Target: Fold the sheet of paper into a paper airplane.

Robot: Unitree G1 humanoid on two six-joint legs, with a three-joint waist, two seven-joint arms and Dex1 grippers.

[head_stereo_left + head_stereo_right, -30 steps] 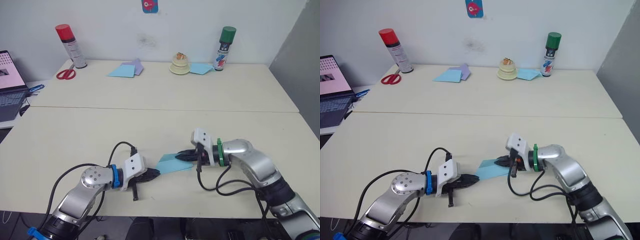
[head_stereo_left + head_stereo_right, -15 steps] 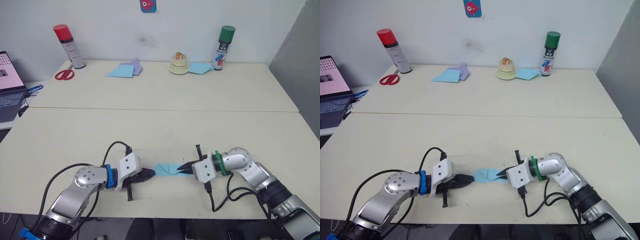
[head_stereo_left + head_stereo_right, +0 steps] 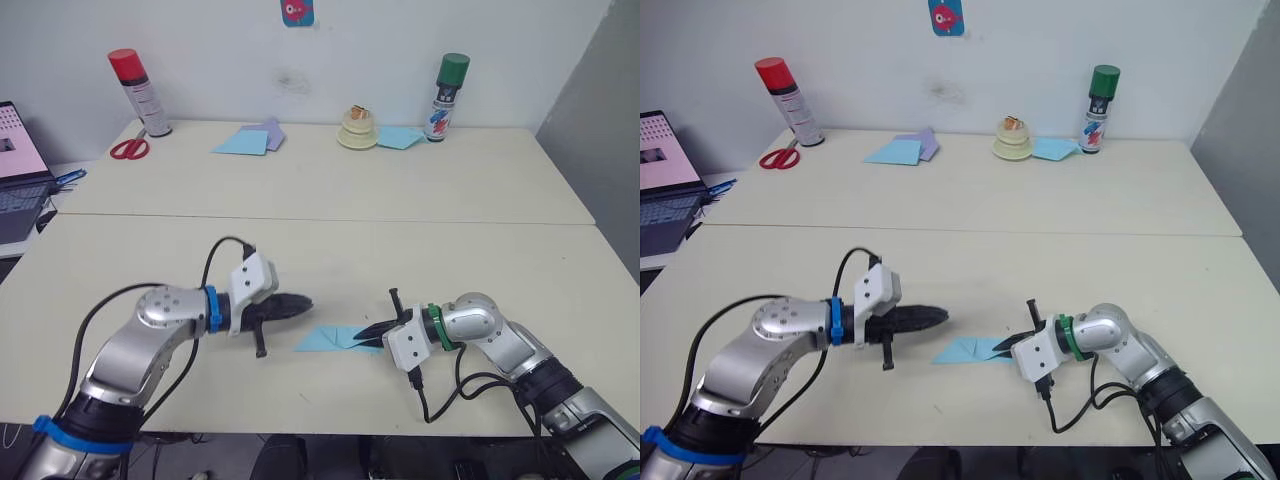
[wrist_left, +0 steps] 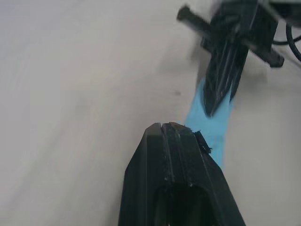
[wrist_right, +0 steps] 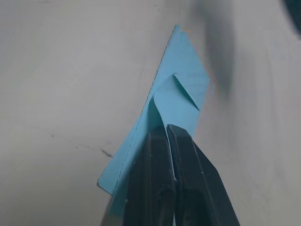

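Observation:
The sheet of paper point(image 3: 334, 340) is light blue and folded into a flat, pointed, layered wedge like a paper airplane. It lies near the table's front edge with its point toward my left. My right gripper point(image 3: 366, 333) is shut on its right end; in the right wrist view the paper point(image 5: 182, 94) runs out from the closed fingertips point(image 5: 165, 134). My left gripper point(image 3: 300, 302) is shut and holds nothing. It hovers just left of and above the paper's point. In the left wrist view the wedge point(image 4: 214, 139) sits beyond its tip, with my right gripper point(image 4: 225, 82) on the far end.
Along the back of the table stand a red-capped spray can point(image 3: 130, 92), red scissors point(image 3: 128, 149), light-blue and lilac sheets point(image 3: 250, 140), a cream-coloured object point(image 3: 358, 129) and a green-capped spray can point(image 3: 447, 96). A laptop point(image 3: 17, 170) sits off the left edge.
My left gripper has come off the paper's left end and risen back to the left. The right gripper keeps its hold in nearly the same place.

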